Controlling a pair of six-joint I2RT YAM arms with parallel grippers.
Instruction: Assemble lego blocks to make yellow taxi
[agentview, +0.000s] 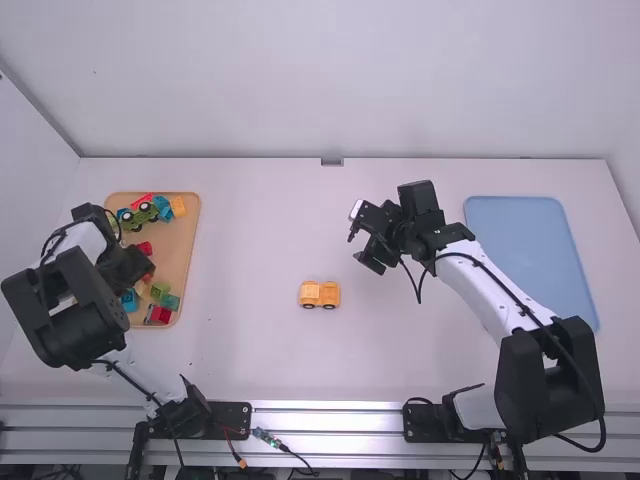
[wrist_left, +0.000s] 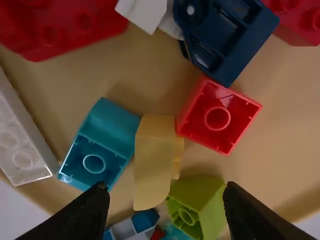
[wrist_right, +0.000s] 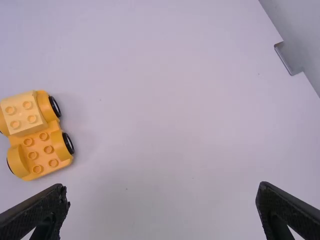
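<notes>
White desk (agentview: 250, 240), tan shallow tray (agentview: 182, 240). Left gripper (wrist_left: 166, 190) over tray, right gripper (wrist_right: 162, 187) over desk; left jaws part open, right wide, both empty. Yellow wheeled plastic car (agentview: 320, 294) mid-desk. Likely pick: pale yellow sloped plastic brick (wrist_left: 152, 170). Centre first, descend straight, squeeze softly; teal plastic brick (wrist_left: 97, 147) crowds it. Studs hard to make out, underside hidden.

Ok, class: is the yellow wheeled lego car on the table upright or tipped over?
Upright: the car shows its studs facing up, with wheels along its sides.
</notes>
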